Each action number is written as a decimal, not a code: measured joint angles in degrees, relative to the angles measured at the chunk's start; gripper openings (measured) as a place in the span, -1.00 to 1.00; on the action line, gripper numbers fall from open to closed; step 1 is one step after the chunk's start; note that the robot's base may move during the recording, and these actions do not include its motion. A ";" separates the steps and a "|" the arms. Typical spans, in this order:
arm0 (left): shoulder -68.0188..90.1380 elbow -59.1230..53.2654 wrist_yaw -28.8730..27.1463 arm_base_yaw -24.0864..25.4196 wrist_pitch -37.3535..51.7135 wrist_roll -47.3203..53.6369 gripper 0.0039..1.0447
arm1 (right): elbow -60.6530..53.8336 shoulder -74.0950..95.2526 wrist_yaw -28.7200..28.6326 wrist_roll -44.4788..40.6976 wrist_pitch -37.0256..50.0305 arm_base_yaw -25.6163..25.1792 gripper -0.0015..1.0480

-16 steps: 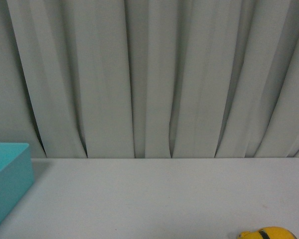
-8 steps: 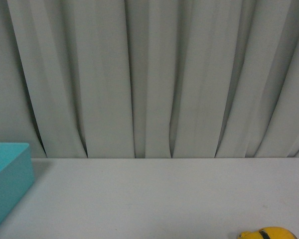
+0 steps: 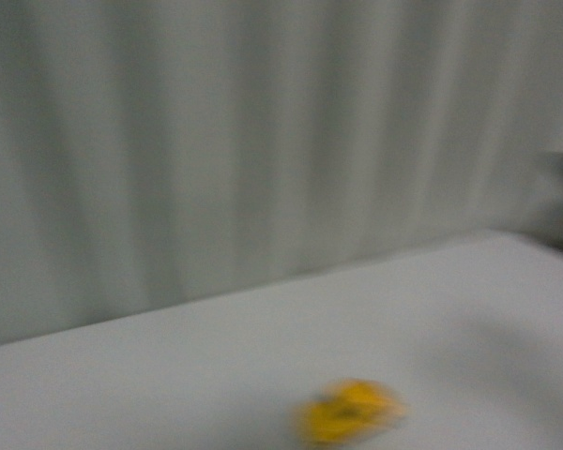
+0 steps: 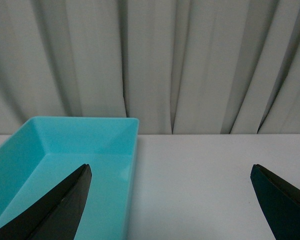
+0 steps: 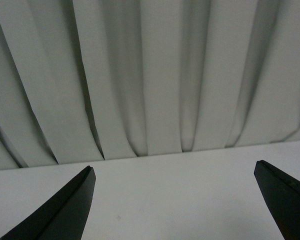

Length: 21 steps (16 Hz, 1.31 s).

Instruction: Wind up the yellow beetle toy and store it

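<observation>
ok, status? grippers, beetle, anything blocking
Left gripper open, empty, teal bin by it. Right gripper open, empty. Yellow beetle toy on table, front view blurred. Nothing seen blocking.

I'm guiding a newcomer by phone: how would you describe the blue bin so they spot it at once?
Start at the white table standing before the pleated grey curtain. On it, close to the curtain, sits the bin. It is a turquoise open-topped rectangular tray with sloping walls; the only other coloured thing, the yellow beetle toy, shows as a small yellow blur.
</observation>
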 joint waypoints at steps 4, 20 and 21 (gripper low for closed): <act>0.00 0.00 0.07 0.00 0.00 0.02 0.88 | 20.61 41.72 -28.00 -10.29 11.56 -4.92 0.87; 0.00 0.00 0.07 0.00 0.02 0.02 0.88 | 59.19 77.02 -32.06 -100.21 -69.83 7.69 0.87; 0.00 0.00 0.09 0.00 0.00 0.00 0.88 | 59.76 78.29 -32.09 -100.65 -72.22 7.76 0.87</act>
